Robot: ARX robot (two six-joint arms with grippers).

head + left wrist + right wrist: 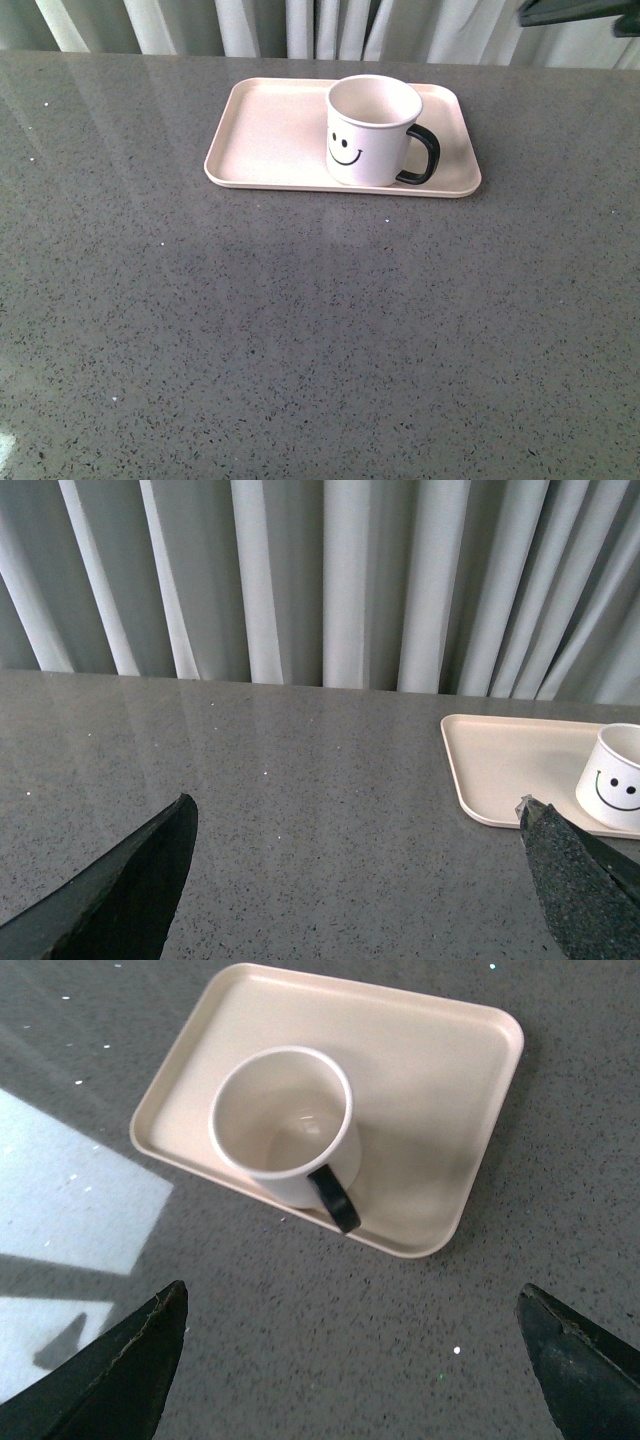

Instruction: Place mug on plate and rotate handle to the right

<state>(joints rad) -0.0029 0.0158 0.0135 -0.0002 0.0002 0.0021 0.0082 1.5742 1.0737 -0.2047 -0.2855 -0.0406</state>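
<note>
While both arms hang clear of it, a white mug (372,130) stands upright on a pale pink plate (265,135), in the upper middle of the front view. The plate is a flat rectangular tray with rounded corners and a low rim. It lies lengthwise across a grey speckled table (300,340). The mug sits on the right half of the plate, close to the near rim, and is empty inside. A black smiley face (345,148) on its side looks toward the camera. Its glossy black handle (424,155) sticks out toward the right of the frame, turned slightly toward the viewer, and stays over the plate. Pale pleated curtains (250,25) hang behind the far edge of the table. A dark piece of robot arm (578,12) crosses the upper right corner of the front view.

From the left wrist view, the left end effector (355,802) hovers above bare table with its two dark fingers (120,900) spread wide and nothing between them. The plate and mug lie off to one side, well apart from it.

From the right wrist view, the right end effector (352,1288) looks down on the mug and plate from above. Its fingers (110,1380) are also wide apart, empty, and touch neither the mug nor the plate.
</note>
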